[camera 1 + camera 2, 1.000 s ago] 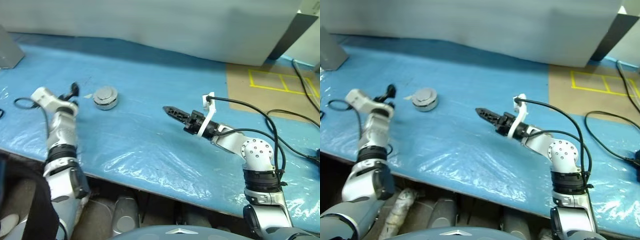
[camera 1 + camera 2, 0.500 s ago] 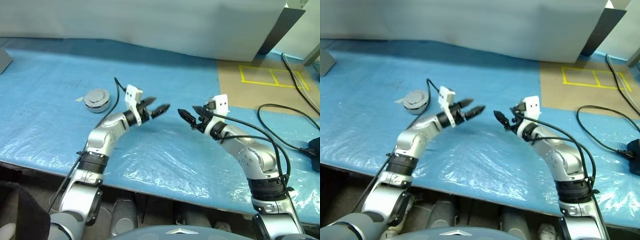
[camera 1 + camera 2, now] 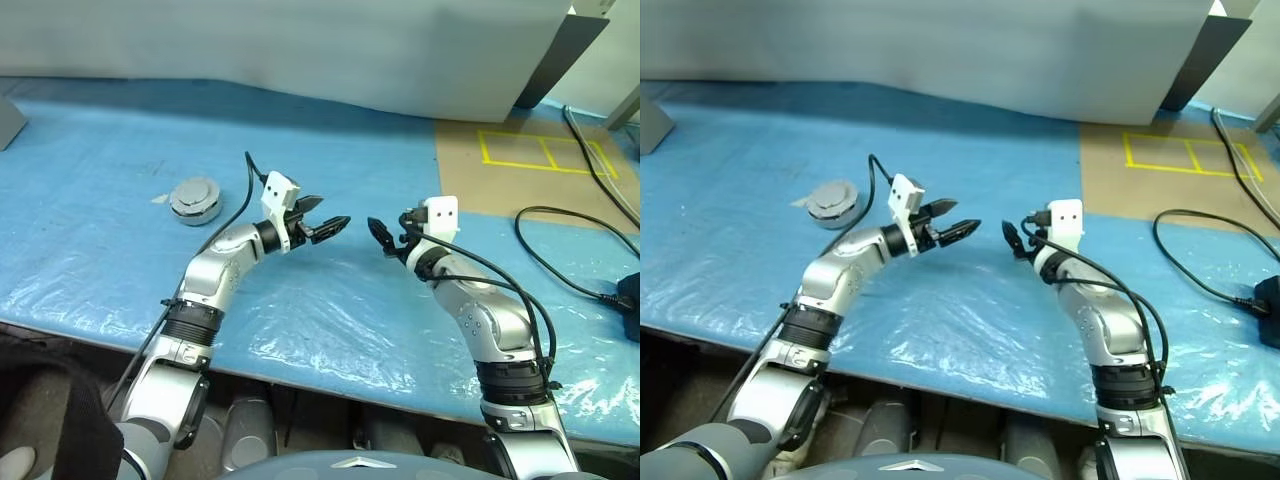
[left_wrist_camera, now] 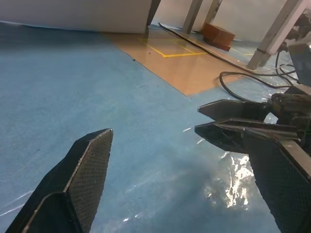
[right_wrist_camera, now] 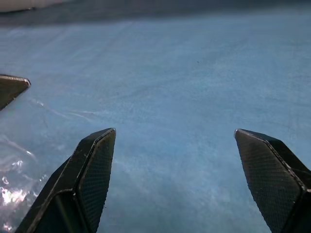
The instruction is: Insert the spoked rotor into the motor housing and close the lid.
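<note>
Blue plastic sheeting covers the desk (image 3: 330,320), with a tan patch marked in yellow tape at its far right corner. We see the motor housing (image 3: 194,198) sitting well off to the left, its lid down; we cannot make out the spoked rotor. Within the last second our left gripper (image 3: 328,227) has swung away from beside the housing toward the desk's middle, where it hangs with jaws wide apart and empty. Our right gripper (image 3: 381,236) faces it nose to nose, close but apart, jaws also spread wide and holding nothing. With the lid lying shut and both arms drawn off it, we judge the assembly probably finished, though the rotor inside is hidden from us.
</note>
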`<action>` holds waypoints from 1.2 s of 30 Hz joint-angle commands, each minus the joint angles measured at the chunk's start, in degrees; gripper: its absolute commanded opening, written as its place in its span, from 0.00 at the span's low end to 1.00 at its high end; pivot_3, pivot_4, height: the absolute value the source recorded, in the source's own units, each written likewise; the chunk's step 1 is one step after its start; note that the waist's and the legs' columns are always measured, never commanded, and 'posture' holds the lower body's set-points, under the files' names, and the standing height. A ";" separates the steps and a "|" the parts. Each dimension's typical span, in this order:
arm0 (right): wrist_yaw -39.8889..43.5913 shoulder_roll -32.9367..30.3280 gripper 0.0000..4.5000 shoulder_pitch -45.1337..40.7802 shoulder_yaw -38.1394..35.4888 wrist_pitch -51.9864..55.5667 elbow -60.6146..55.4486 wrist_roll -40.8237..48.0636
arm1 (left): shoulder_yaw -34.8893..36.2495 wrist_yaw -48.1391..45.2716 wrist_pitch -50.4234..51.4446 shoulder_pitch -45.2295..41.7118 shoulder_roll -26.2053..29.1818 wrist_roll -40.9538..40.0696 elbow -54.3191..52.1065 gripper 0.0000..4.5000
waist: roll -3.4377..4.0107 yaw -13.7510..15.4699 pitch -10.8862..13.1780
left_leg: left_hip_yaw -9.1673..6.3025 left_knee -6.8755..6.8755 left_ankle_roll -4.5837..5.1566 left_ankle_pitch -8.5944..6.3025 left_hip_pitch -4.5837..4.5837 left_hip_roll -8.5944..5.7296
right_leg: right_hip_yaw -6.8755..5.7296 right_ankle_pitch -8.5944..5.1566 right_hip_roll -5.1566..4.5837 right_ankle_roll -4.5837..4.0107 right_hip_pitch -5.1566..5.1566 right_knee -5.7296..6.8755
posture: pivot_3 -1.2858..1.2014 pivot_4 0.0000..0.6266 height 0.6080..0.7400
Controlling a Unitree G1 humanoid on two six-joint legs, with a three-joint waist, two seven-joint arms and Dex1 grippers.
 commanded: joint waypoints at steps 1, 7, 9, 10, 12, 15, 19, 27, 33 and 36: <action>0.09 2.29 0.91 -2.12 -3.86 -1.72 -1.26 2.10 | 1.76 -1.09 0.56 -0.03 0.63 -1.04 -2.53 0.99 | 0.00 0.03 0.00 | 0.00 0.00 0.00 0.00 0.00 0.00 | 0.00 0.00 0.00 0.00 0.00 0.00 | 0.52 0.24 1.00; -0.59 2.46 0.91 -2.97 -2.08 -3.98 1.43 -3.86 | 2.86 0.74 -0.69 0.04 0.55 0.50 -1.84 0.99 | 0.01 0.16 0.00 | 0.00 0.03 0.00 0.00 -0.01 -0.01 | -0.01 0.00 -0.02 0.00 0.03 0.02 | 0.52 0.24 1.00; -0.80 2.88 0.91 -3.09 -1.23 -4.85 1.72 -5.61 | 2.86 1.21 -1.07 0.04 0.59 1.09 -2.11 0.99 | 0.02 0.07 0.01 | 0.00 0.04 0.00 0.00 0.00 0.01 | -0.01 0.00 -0.01 0.00 0.03 0.04 | 0.52 0.24 1.00; -1.17 3.26 0.91 -3.28 -1.09 -5.07 2.04 -6.30 | 2.65 1.64 -1.61 0.08 0.62 1.82 -2.02 0.99 | 0.03 0.07 0.01 | 0.00 0.04 0.00 0.00 0.00 0.01 | -0.01 0.00 -0.01 0.00 0.02 0.06 | 0.52 0.24 1.00; -2.07 3.48 0.91 -3.81 -0.42 -5.80 3.52 -8.67 | 3.00 3.19 -2.35 -0.03 0.08 2.72 -1.11 0.99 | 0.03 0.02 0.01 | 0.00 0.04 0.00 0.00 0.01 0.01 | -0.01 0.00 0.00 0.00 0.02 0.06 | 0.52 0.24 1.00; -3.54 4.53 0.91 -4.69 -1.02 -6.16 5.74 -10.15 | 3.46 3.32 -2.20 0.84 -0.49 2.04 -2.29 0.99 | 0.03 0.02 0.01 | 0.00 0.04 0.00 0.00 0.00 0.00 | -0.01 0.01 0.00 0.00 0.01 0.06 | 0.52 0.24 1.00; -3.83 4.81 0.91 -5.10 -1.36 -6.07 6.49 -11.47 | 3.49 3.87 -1.94 2.27 -0.66 1.92 -4.51 0.99 | 0.04 0.02 0.01 | 0.00 0.02 0.00 0.00 0.00 0.00 | -0.01 0.00 0.00 -0.01 -0.01 0.05 | 0.52 0.24 1.00; -4.45 4.95 0.91 -5.04 -1.23 -6.43 6.21 -14.36 | 3.66 5.97 -3.34 2.42 -2.09 2.90 -3.60 0.99 | 0.04 0.03 0.01 | 0.00 0.08 0.00 0.00 0.00 0.00 | 0.00 0.01 -0.01 0.00 0.02 0.09 | 0.52 0.24 1.00; -4.58 5.69 0.91 -5.12 -0.73 -8.04 6.05 -15.91 | 4.95 8.54 -4.17 -0.16 -3.39 3.76 -0.50 0.99 | 0.04 0.01 0.01 | -0.01 0.09 0.00 0.00 0.02 0.01 | 0.00 0.01 0.00 0.00 0.01 0.15 | 0.52 0.24 1.00; -4.57 6.07 0.91 -4.55 -0.02 -9.47 6.28 -17.11 | 3.70 7.26 -3.88 0.45 -3.25 3.78 -1.76 0.99 | 0.04 0.01 0.01 | -0.01 0.12 0.00 0.00 0.02 0.00 | 0.01 0.01 0.00 0.00 0.01 0.17 | 0.52 0.24 1.00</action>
